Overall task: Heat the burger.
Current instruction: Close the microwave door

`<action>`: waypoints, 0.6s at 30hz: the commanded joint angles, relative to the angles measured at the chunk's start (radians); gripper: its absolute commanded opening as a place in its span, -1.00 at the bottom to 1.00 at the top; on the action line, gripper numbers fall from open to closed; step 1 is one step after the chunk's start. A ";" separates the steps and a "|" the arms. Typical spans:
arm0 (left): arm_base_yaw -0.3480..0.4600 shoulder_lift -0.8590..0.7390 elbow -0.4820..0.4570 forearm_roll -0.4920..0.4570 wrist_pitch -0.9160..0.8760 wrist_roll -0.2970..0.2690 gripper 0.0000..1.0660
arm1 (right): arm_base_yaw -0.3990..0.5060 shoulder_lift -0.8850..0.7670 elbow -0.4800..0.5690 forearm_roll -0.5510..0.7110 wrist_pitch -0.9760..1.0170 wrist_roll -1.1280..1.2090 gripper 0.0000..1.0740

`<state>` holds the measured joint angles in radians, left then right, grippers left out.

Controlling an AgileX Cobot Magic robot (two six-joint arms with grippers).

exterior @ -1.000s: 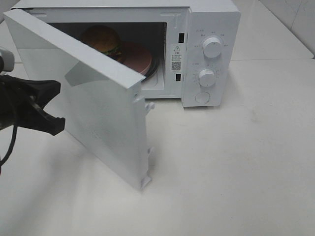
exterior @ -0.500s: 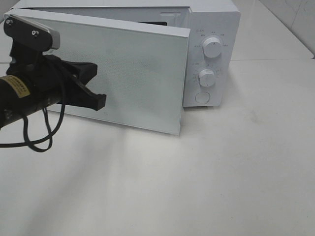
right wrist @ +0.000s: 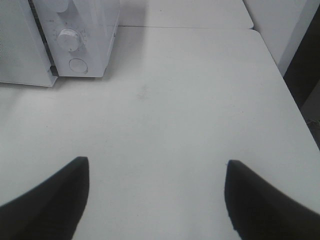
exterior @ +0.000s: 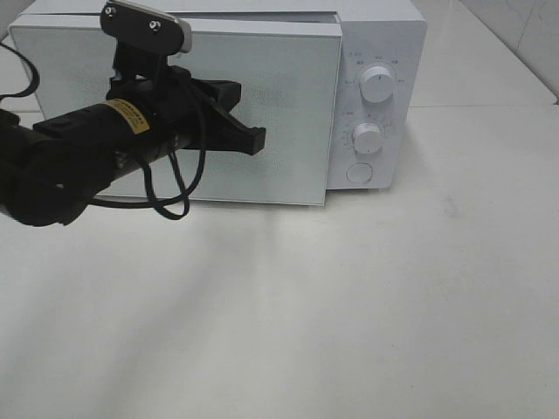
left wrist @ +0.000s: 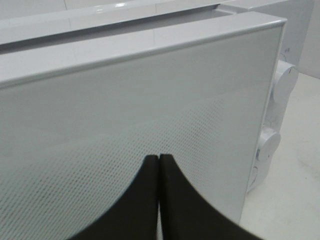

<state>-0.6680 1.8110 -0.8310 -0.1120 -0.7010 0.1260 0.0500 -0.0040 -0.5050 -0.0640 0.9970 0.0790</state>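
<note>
The burger is hidden behind the white microwave door, which stands almost flush against the white microwave. My left gripper is shut, with nothing between its fingers, and its black tips are against the door's front. In the left wrist view the closed tips meet in front of the dotted door panel. My right gripper is open and empty over bare table, away from the microwave. It is out of the exterior view.
Beside the door, the microwave's control panel carries two round knobs and a round button. The white table stretches out in front. Its right edge shows in the right wrist view.
My left arm has swung right and pushed the door from wide open to almost closed. The burger and pink plate inside went out of sight. The right gripper stayed open.
</note>
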 commanded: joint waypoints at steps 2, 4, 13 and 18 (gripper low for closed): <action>-0.020 0.047 -0.082 -0.038 0.004 -0.005 -1.00 | -0.004 -0.027 0.002 0.001 0.000 -0.012 0.37; -0.026 0.068 -0.112 -0.043 0.004 -0.005 -1.00 | -0.004 -0.027 0.002 0.001 0.000 -0.012 0.37; -0.027 0.144 -0.244 -0.098 0.044 -0.004 -1.00 | -0.004 -0.027 0.002 0.001 0.000 -0.011 0.37; -0.027 0.183 -0.308 -0.108 0.052 -0.001 -1.00 | -0.004 -0.027 0.002 0.001 0.000 -0.011 0.37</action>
<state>-0.7080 1.9820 -1.1020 -0.1650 -0.6220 0.1260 0.0500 -0.0040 -0.5050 -0.0640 0.9970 0.0790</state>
